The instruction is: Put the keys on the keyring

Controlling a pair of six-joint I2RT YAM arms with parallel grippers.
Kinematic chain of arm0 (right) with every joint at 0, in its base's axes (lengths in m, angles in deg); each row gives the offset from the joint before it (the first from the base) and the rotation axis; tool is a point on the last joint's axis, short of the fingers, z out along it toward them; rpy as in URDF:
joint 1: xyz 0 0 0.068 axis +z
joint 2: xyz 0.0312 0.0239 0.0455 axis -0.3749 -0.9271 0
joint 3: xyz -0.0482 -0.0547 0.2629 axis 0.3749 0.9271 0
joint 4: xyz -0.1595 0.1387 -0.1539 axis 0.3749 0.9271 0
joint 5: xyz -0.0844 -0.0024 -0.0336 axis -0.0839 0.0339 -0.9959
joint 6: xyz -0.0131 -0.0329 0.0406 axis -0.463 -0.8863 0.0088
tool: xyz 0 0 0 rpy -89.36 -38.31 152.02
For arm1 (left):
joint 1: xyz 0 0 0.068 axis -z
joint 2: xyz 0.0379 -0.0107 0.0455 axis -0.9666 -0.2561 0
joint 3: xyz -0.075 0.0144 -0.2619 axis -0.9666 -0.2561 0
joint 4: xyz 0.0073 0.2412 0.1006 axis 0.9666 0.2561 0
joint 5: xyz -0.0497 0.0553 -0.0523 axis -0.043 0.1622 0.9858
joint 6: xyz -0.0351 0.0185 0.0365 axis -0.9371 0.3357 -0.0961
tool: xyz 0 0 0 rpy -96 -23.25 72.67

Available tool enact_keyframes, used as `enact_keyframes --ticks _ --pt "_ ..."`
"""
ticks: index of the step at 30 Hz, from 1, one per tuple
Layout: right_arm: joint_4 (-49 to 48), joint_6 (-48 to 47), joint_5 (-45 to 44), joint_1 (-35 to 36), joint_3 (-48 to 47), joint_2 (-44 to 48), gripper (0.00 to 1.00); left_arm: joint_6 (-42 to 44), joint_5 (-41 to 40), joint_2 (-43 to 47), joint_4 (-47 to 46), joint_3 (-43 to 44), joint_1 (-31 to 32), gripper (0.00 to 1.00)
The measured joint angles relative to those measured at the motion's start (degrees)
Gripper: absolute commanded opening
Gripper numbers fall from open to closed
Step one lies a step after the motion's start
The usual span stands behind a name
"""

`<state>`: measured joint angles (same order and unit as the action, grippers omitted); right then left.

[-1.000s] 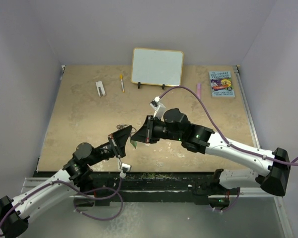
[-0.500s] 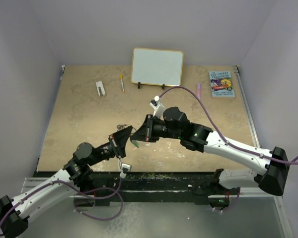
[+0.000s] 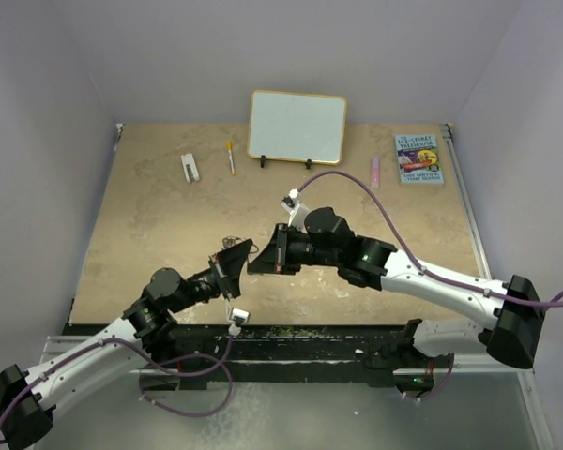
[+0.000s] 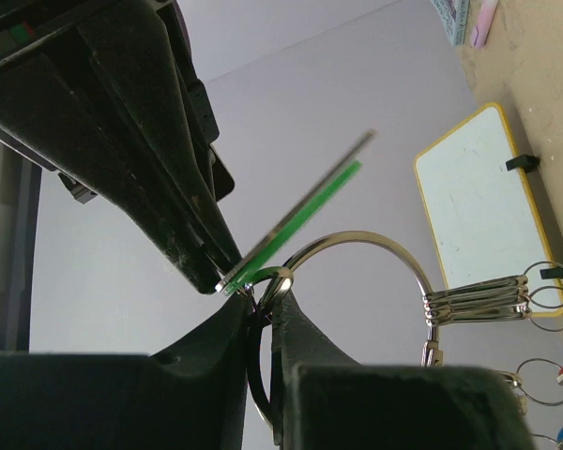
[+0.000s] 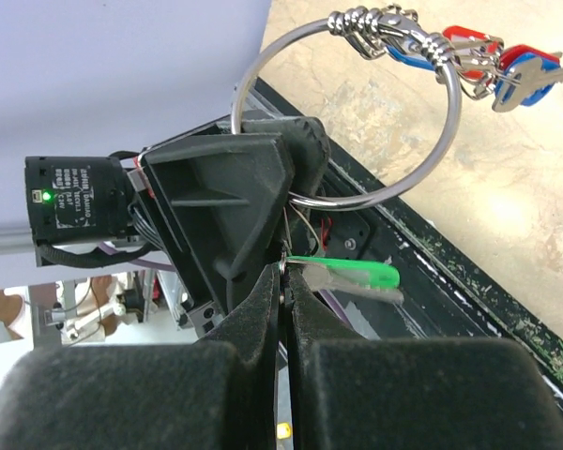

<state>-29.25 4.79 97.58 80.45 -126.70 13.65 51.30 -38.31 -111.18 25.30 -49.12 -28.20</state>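
Here's the table point(image 3: 159, 216), a mottled tan, stone-look top boxed in by plain pale lilac walls point(image 3: 263, 47), with a wood-framed whiteboard point(image 3: 297, 127) propped at the back, a paperback book point(image 3: 418, 157) off in the far right corner and a yellow pen point(image 3: 231, 157) lying near the board. Up above the near middle of the table the two arms meet nose to nose. The left gripper point(image 4: 263, 323) is clenched on the keyring point(image 4: 357, 235), a thin, shiny round steel wire loop, pinched at its low edge so the circle rises away from the matte black fingers. Red and blue keys point(image 5: 507, 70) hang bunched at the ring's far side. The right gripper point(image 5: 283, 281) is squeezed tight on the green-tagged key point(image 5: 352, 274), flat and slim, its head end right at the wire beside the left fingertips. From the right wrist its long axis runs out sideways to the right; from the left wrist it shows edge-on, slanting up and right
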Motion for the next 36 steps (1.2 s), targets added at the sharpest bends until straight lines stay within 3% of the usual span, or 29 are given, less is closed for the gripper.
enact_keyframes --ticks 21,36 --pt "1.22 1.03 -0.59 -1.36 1.75 0.76 0.00 0.63 1.16 1.88 -3.67 -0.35 0.44 0.04" --pt "0.98 -1.88 1.68 -1.36 1.77 3.28 0.00 1.68 -0.50 -1.95 -5.11 -1.64 0.44 0.04"
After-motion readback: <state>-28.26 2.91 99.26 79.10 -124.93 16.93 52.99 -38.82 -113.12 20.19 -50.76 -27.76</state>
